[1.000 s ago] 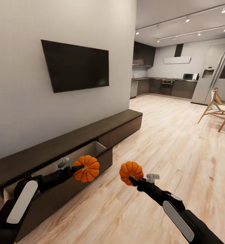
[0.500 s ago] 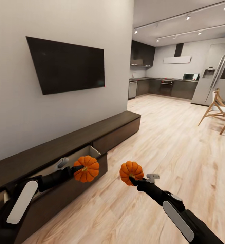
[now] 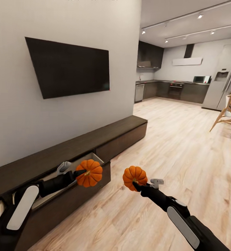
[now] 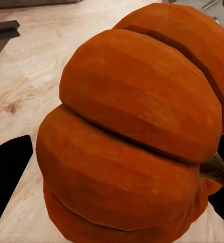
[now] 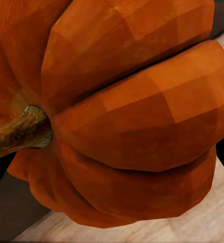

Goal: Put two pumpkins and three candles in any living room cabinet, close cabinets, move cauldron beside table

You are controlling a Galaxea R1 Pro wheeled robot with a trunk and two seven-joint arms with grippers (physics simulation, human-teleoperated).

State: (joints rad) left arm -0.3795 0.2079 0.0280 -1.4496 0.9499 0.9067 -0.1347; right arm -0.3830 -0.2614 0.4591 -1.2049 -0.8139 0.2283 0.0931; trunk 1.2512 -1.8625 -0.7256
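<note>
My left gripper (image 3: 78,173) is shut on an orange pumpkin (image 3: 89,173), held just above the front edge of an open drawer (image 3: 96,157) in the long dark-brown cabinet (image 3: 118,134) along the wall. The drawer's inside is pale wood. My right gripper (image 3: 136,185) is shut on the second pumpkin (image 3: 135,177), held over the wooden floor a little to the right of the cabinet. Up close, the left wrist view has its pumpkin (image 4: 132,136) between dark fingers (image 4: 8,174), and the right wrist view has the other pumpkin (image 5: 127,111) with its stem to one side.
A black TV (image 3: 70,68) hangs on the wall above the cabinet. Light wooden floor (image 3: 178,150) stretches to the right and back toward a dark kitchen (image 3: 174,90) with a fridge (image 3: 226,87). A wooden chair (image 3: 230,116) stands at the far right.
The whole picture has shifted, so the camera has moved toward the cabinet; the open drawer now lies closer under the left pumpkin. Both arms hold their pumpkins as before.
</note>
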